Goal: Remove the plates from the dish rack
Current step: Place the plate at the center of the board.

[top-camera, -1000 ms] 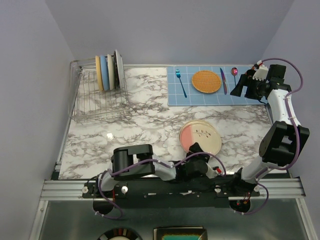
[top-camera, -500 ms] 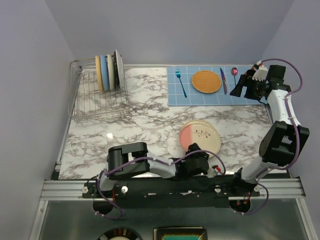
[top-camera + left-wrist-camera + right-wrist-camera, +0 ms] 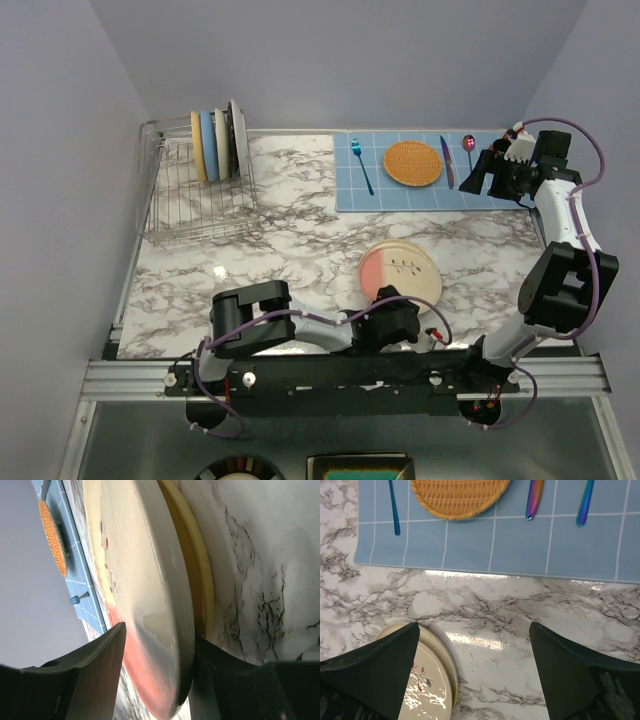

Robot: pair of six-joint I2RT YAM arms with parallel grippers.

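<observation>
The pink and cream plate (image 3: 402,273) with a twig motif lies flat on the marble table, right of centre. My left gripper (image 3: 388,302) sits at its near rim. In the left wrist view the gripper (image 3: 159,632) straddles that rim (image 3: 165,580): one finger is under the plate and a gap shows on the upper side, so it is open. Several plates (image 3: 216,143) stand upright in the back slots of the silver wire dish rack (image 3: 190,205) at the far left. My right gripper (image 3: 478,172) hangs wide open over the mat's right end, holding nothing (image 3: 474,630).
A blue grid mat (image 3: 425,175) at the back right carries an orange woven disc (image 3: 413,163), a blue fork (image 3: 361,165), a knife (image 3: 446,160) and a spoon (image 3: 469,148). Grey walls close in on both sides of the table.
The left arm's elbow has swung left and the wrist has shifted slightly away from the near edge. The pink and cream plate has not moved. The right arm is still.
</observation>
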